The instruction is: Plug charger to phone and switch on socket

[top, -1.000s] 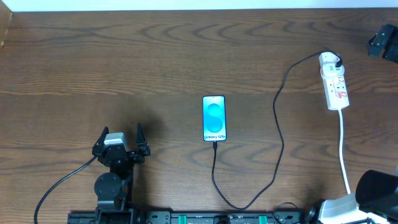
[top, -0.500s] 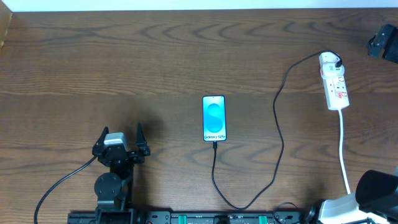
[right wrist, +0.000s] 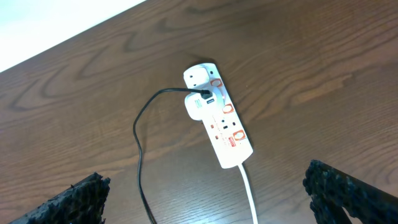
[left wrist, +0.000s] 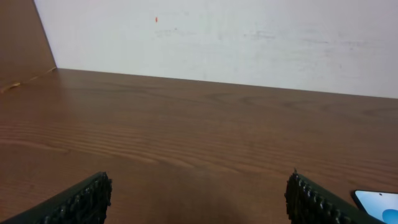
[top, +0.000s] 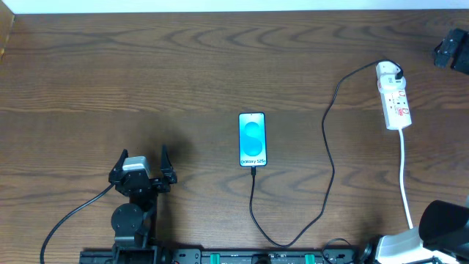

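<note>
My left tool (top: 143, 155) sits low at the near left of the table (top: 146, 73), its fingers spread wide with nothing between them. My right tool (right wrist: 208, 198) hangs above the socket (right wrist: 217, 118), equally wide and empty. The phone (top: 253, 139) lies face up mid-table, screen lit. The charger (top: 327, 147) meets the phone's near edge, loops toward the arm bases, then climbs to the far end of the socket at the table's right. I cannot tell the switch position. A white cord (top: 404, 176) trails from the socket's near end.
</note>
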Action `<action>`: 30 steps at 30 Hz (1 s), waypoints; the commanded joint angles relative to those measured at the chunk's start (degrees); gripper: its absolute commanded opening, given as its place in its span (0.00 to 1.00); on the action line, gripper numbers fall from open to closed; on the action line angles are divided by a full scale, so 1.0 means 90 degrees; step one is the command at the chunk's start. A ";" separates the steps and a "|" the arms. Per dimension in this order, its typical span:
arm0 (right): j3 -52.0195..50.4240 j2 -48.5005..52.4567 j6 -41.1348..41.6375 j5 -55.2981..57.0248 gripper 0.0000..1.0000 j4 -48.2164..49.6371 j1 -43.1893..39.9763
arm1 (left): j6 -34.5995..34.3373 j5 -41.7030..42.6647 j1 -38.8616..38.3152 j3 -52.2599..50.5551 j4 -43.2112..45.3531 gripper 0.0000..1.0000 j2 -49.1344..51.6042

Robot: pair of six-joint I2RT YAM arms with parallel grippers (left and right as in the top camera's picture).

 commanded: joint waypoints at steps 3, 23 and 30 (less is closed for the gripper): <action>0.0000 -0.0010 0.0036 -0.0002 0.99 -0.0002 0.0024 | -0.0005 -0.0058 0.0032 -0.0121 -0.0260 0.89 -0.0044; 0.0000 -0.0012 0.0036 0.0663 0.99 -0.0005 0.0019 | -0.0005 -0.0058 0.0034 -0.0121 -0.0260 0.89 -0.0044; -0.0058 -0.0197 0.0041 0.0153 0.99 0.0002 0.0027 | -0.0005 -0.0058 0.0032 -0.0121 -0.0260 0.89 -0.0044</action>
